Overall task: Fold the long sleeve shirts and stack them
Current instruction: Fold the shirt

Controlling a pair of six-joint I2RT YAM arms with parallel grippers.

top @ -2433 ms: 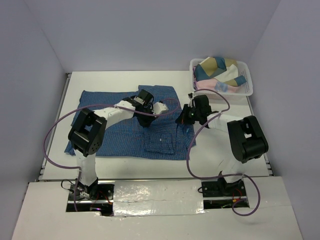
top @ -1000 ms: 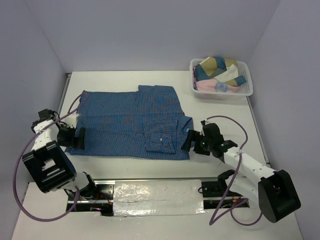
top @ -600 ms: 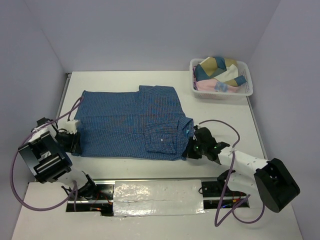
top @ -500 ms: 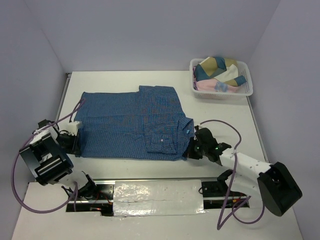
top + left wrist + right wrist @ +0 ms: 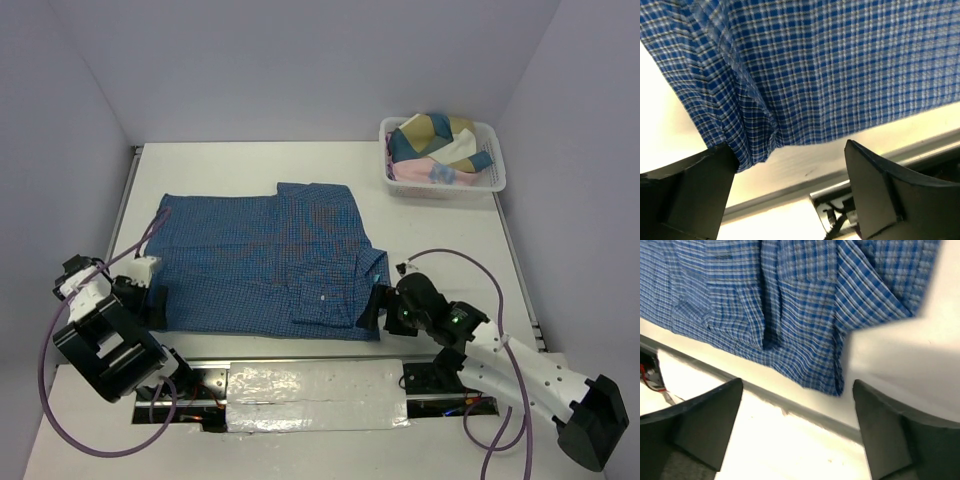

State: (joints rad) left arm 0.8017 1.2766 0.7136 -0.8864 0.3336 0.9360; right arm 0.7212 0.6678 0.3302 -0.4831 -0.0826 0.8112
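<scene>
From above, the blue fine-checked button-up shirt (image 5: 260, 255) lies spread on the white table (image 5: 450, 230), its hem along the table's near edge. The left gripper (image 5: 155, 300) and right gripper (image 5: 378, 308) there are at the shirt's near corners.

Left wrist view: fingers (image 5: 690, 190) apart, a rumpled shirt corner at the table's edge, the rest cut off.

Right wrist view: fingers (image 5: 700, 415) apart too, creased hem just beyond.

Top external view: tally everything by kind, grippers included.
Blue checked shirt: 1
White basket: 1
Pile of clothes in the basket: 1 (separate pieces can't be counted)
Grippers: 2, the left gripper and the right gripper
Total: 5
</scene>
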